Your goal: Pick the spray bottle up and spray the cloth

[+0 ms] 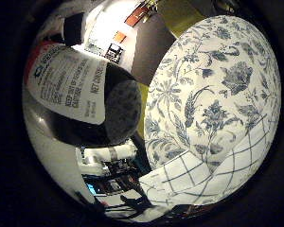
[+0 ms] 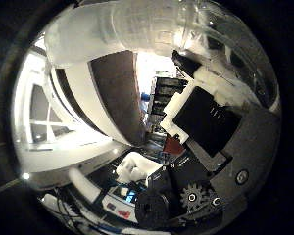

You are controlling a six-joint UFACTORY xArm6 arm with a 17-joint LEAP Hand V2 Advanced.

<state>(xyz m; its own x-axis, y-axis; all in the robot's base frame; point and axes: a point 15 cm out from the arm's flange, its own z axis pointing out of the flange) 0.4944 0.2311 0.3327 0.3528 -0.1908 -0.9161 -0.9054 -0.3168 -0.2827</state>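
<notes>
The spray bottle (image 1: 66,85) fills much of the little finger side view, close against my palm; it has a clear body and a white printed label. Its pale upper part (image 2: 137,29) runs across the thumb side view. My right hand (image 2: 206,122) has black and white fingers curled round the bottle, and a dark fingertip (image 1: 123,111) presses on its side. Off the palm lies the cloth (image 1: 217,170), white with a blue grid, folded on a floral tablecloth (image 1: 217,80). The bottle's nozzle opening is hidden.
A yellow surface (image 1: 180,16) shows beyond the floral tablecloth's edge. The thumb side view looks out at a brown panel (image 2: 115,93), a white window frame (image 2: 39,112) and cluttered lab equipment (image 2: 132,171) in the room.
</notes>
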